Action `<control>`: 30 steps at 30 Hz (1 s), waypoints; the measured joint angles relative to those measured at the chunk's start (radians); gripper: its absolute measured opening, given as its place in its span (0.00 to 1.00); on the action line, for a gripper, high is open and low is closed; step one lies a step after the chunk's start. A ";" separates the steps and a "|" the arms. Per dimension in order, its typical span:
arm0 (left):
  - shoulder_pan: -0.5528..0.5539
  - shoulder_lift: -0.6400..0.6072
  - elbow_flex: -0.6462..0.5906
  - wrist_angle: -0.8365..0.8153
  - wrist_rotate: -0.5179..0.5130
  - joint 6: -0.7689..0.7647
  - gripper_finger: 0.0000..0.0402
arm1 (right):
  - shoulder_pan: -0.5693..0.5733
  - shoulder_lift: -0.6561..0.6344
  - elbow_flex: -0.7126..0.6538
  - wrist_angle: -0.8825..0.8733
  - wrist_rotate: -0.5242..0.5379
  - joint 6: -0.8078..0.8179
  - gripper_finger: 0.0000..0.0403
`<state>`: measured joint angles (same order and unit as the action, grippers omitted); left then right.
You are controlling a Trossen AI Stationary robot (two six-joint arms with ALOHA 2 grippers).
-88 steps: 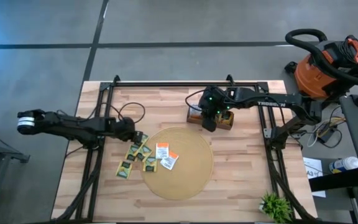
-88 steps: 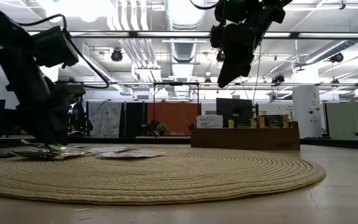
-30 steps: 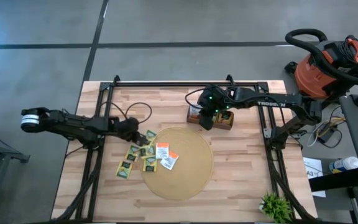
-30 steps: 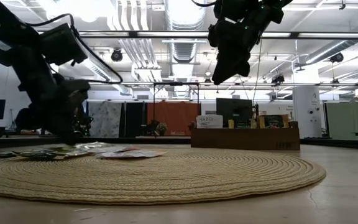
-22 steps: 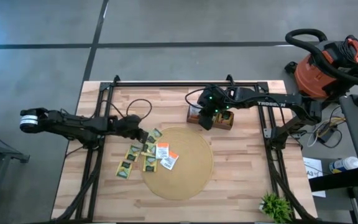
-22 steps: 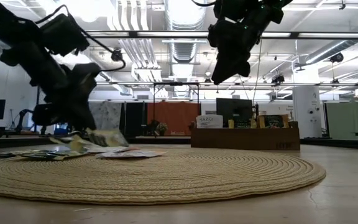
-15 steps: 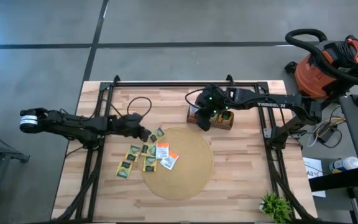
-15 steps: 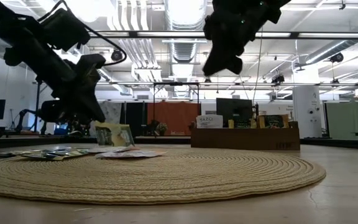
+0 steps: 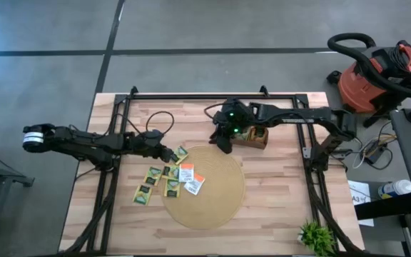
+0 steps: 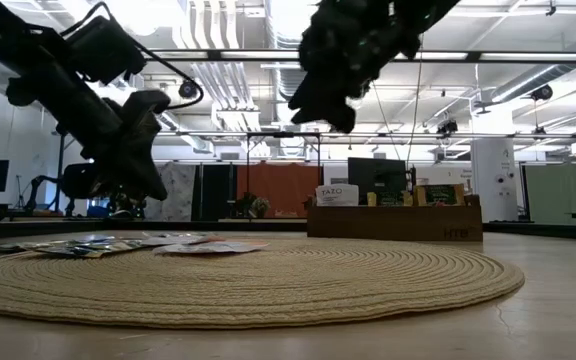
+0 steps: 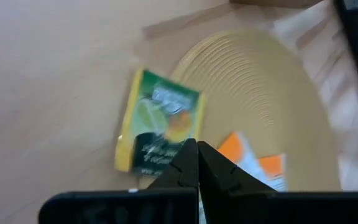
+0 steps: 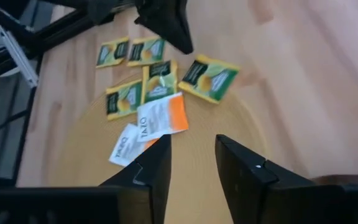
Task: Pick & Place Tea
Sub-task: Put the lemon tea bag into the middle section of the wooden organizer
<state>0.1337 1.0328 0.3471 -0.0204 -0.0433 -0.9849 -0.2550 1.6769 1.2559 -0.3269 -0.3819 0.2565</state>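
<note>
left hand (image 9: 168,153): over counter (image 9: 277,214), one sachet (image 9: 181,152) just beside its tip at mat (image 9: 212,207) rim | other sachets (image 9: 168,180): just past it, straddling mat rim | right hand (image 9: 221,145): above mat's far rim, box (image 9: 252,137) just behind it

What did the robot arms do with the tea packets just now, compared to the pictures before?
The left gripper dragged one yellow-green tea sachet out of the pile toward the far edge of the round mat and lifted it briefly; its fingers are shut with nothing in them. The right gripper swung from above the wooden box toward that sachet, fingers open. The other sachets stayed put.
</note>
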 joint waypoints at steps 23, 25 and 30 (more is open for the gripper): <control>0.002 0.166 -0.007 -0.043 -0.064 -0.146 0.27 | 0.013 0.444 0.382 -0.098 -0.064 0.124 0.36; 0.002 0.197 -0.006 -0.017 -0.066 -0.151 0.27 | 0.016 0.454 0.386 -0.096 -0.065 0.135 0.35; 0.002 0.247 -0.007 0.128 -0.062 -0.135 0.27 | 0.023 0.487 0.390 -0.096 -0.065 0.137 0.32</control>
<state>0.1352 1.2800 0.3402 0.1078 -0.1048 -1.1196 -0.2325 2.1639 1.6455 -0.4229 -0.4469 0.3935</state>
